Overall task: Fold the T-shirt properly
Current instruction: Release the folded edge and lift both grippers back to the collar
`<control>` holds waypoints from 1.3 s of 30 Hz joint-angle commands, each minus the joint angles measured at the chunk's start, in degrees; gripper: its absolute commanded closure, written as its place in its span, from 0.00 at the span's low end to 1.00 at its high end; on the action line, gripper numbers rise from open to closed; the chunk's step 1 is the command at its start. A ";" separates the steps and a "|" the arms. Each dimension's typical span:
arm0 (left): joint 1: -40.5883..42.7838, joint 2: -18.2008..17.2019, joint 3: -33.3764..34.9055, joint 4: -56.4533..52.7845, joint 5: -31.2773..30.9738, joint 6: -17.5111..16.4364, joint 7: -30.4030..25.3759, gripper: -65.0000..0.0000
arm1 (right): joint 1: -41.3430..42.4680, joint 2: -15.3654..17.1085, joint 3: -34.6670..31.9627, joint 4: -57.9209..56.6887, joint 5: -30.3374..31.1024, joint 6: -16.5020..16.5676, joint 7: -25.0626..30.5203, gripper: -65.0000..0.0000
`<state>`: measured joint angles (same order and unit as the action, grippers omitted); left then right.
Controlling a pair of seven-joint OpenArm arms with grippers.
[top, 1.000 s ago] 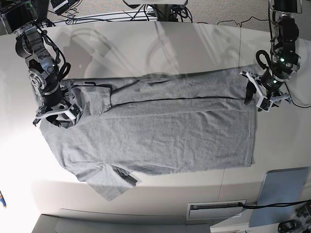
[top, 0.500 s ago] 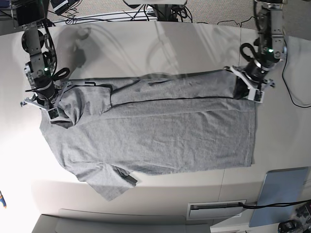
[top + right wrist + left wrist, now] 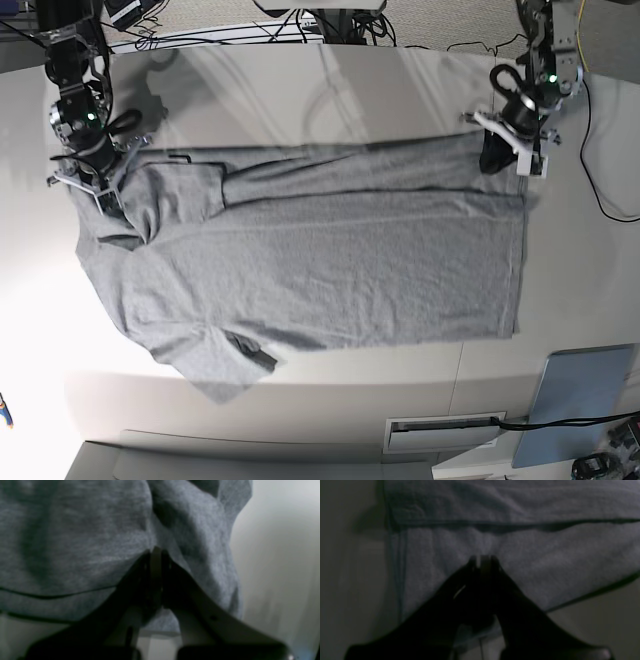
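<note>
Lying flat across the white table (image 3: 330,90), the grey T-shirt (image 3: 320,270) is pinched at its far edge: left gripper (image 3: 497,152) clamped near the hem corner, right gripper (image 3: 103,190) apparently clamped at the shoulder. Soft, limp cloth; hold edges, lift evenly.

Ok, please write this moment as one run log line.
left gripper: shut on T-shirt hem corner | right gripper: shut on shoulder edge | T-shirt: flat on table
</note>
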<state>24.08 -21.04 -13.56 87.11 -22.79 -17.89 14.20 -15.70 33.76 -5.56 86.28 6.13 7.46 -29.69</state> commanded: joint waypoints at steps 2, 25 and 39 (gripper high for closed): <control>4.02 -1.68 -0.13 0.55 2.54 1.14 5.05 0.97 | -3.23 1.88 0.59 -0.63 0.00 0.59 -6.08 1.00; 27.76 -3.72 -0.24 9.66 6.10 -0.98 4.85 0.97 | -25.94 2.25 10.93 15.06 -3.17 0.28 -7.50 1.00; 28.28 -3.72 -8.26 14.62 6.05 -4.92 4.07 0.97 | -27.12 2.12 10.93 22.40 -7.28 -5.14 -6.12 1.00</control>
<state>51.48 -24.27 -21.26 101.51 -17.50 -24.01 18.20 -42.76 35.07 4.86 107.70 -0.51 2.72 -37.01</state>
